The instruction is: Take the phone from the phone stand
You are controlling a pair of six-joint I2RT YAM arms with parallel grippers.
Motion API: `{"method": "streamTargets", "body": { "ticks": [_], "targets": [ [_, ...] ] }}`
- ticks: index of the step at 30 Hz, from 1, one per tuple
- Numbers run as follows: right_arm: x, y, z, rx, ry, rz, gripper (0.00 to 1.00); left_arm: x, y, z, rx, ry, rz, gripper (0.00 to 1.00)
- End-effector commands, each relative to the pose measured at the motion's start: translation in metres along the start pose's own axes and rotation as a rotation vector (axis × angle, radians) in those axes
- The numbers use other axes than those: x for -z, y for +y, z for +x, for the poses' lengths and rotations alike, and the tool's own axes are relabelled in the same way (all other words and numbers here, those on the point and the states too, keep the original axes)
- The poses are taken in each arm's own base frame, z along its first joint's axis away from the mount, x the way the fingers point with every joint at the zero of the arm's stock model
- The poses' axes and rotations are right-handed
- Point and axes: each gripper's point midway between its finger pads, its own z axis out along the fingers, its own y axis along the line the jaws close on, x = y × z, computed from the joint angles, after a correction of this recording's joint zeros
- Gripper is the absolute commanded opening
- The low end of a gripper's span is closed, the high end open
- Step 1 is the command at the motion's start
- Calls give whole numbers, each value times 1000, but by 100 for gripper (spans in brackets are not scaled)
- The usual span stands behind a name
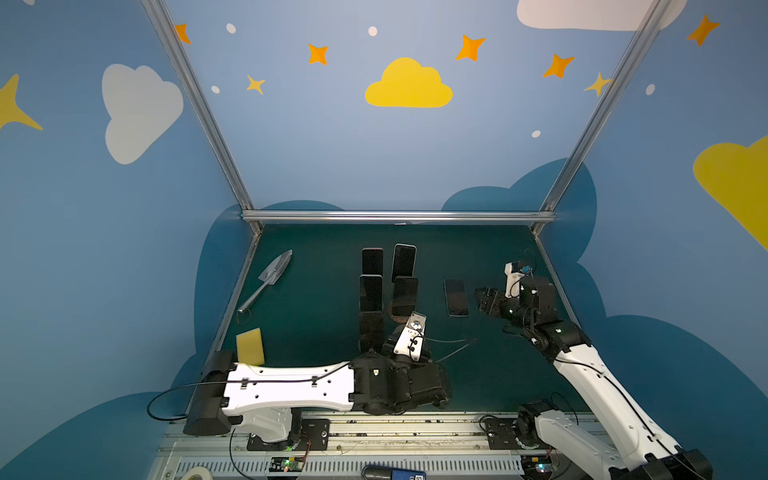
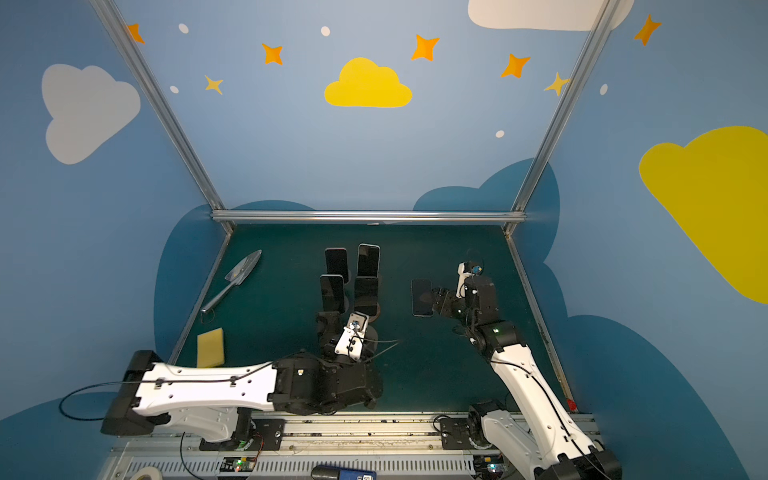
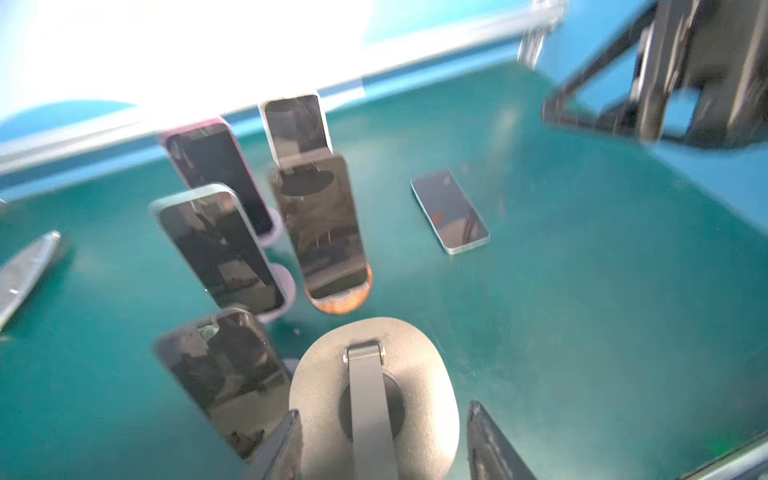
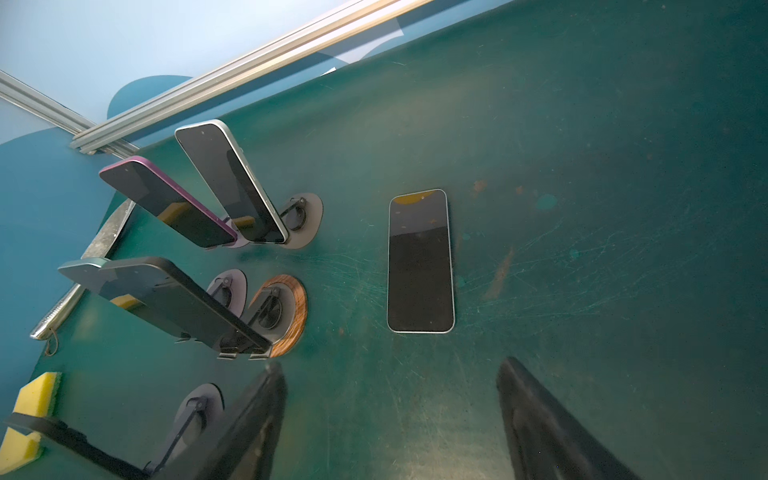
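Both top views: high and well back from the flat phone, on its side away from the back wall, tilted down toward that wall; near-identical, whole table in both. Left wrist: low, close behind the empty stand, facing past the standing phones toward the flat phone; blurred. Right wrist: near the flat phone, angled down onto it. Overlap across all four: flat phone, standing phones.

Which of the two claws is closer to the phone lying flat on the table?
Right. The right gripper is just right of the flat phone. The left gripper is farther off, straddling the empty stand nearer the front.
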Motion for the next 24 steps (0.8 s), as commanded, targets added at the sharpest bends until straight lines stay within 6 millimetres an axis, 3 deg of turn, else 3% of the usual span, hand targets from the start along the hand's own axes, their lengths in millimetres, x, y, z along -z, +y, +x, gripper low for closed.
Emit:
{"method": "streamTargets", "body": {
  "ticks": [1,4,12,17,20,24],
  "targets": [
    [9,8,-15,-4,-37,-25,80,15,30,-28,-63,-89,-67,42],
    [8,11,-17,-6,-40,-38,80,18,59,-42,-28,-92,-101,42],
    [5,14,-21,-15,-44,-51,80,3,145,-69,77,-52,-195,42],
    [1,17,-21,-24,-39,-67,79,-7,185,-94,111,-36,-245,43],
    [-2,18,-21,-34,-37,-76,79,-27,210,-100,177,-7,-249,42],
    [-7,18,-20,-49,-39,-82,79,-71,242,-102,256,34,-247,42]
  ]
}}
